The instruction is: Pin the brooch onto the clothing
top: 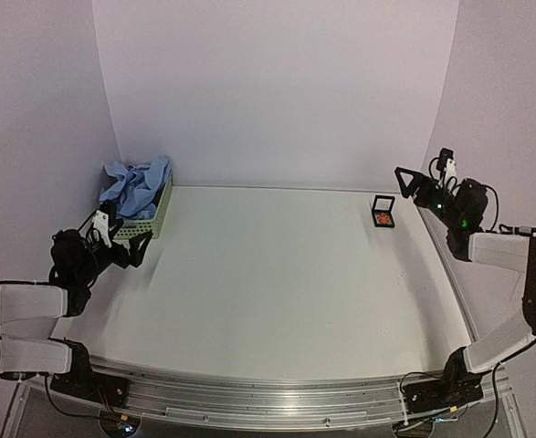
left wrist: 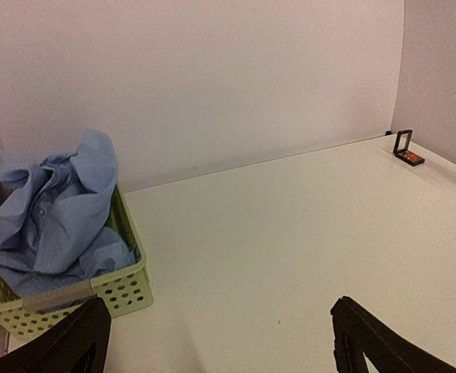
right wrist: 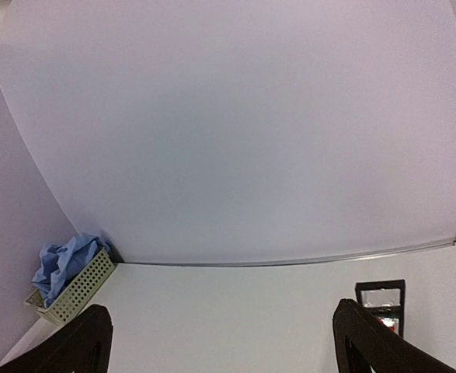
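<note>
Left gripper [left wrist: 221, 305] and right gripper [right wrist: 220, 308] gape empty. Soft, light shirt [top: 138, 184] slumps in far-left basket [top: 159, 217], probably best pinched at a fold; tiny, stiff brooch [top: 383, 220] waits in box [top: 383, 203], far right.

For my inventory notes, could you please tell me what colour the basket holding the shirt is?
The basket is pale green; it shows best in the left wrist view.

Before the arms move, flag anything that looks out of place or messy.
The shirt is bunched up in the pale green basket at the far left, heaping above its rim instead of lying flat. The small black box at the far right stands open, brooch inside. Nothing looks spilled or damaged.
</note>
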Motion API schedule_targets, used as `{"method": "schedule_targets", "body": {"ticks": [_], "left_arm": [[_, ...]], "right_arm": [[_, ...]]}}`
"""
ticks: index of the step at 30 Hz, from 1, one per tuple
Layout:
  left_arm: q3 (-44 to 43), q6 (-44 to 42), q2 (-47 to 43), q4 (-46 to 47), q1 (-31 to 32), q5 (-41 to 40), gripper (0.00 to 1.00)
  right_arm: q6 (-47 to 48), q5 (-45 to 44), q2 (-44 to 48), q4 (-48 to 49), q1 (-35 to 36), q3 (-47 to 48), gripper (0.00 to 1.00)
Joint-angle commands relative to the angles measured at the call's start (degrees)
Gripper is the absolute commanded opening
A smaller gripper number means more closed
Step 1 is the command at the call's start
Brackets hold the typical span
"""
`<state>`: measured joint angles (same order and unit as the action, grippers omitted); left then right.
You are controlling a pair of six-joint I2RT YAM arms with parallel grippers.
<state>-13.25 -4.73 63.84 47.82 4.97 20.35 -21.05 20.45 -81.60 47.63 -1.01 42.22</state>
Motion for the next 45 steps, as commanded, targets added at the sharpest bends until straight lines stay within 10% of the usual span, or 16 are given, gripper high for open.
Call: {"method": "schedule_targets", "body": {"ticks": [1,16,35,39,43,45], "left_arm": [[-17.16,-3.12,1.73,-21.57,0.1,3.94,1.0],[-63.74,-14.72,37.78,-43.77,-1.7,-31.46,1.0],[-92.1,-20.9,70.3,-52.03,-6.76,-30.14,0.96],[-88.6,-23.06,69.89,-48.49,-6.92,-25.47,0.72],[-85.87,-23.18,67.59,-45.31,-7.55,-23.38,0.09],[-85.95,-22.85,66.19,-44.08,-7.86,-23.61,0.0]], "right_arm": [[0.66,3.73,-1.7,-12.21,5.35,9.84,0.98],[3.37,0.55,-2.91,-13.59,14.71,14.82,0.98],[2.35,0.98,-4.36,-14.75,18.27,15.56,0.98],[1.73,0.19,-3.86,-14.9,18.59,15.27,0.98],[1.87,-1.2,-2.9,-15.19,18.68,14.93,0.98],[1.97,-1.77,-2.5,-15.2,18.68,14.93,0.98]]}}
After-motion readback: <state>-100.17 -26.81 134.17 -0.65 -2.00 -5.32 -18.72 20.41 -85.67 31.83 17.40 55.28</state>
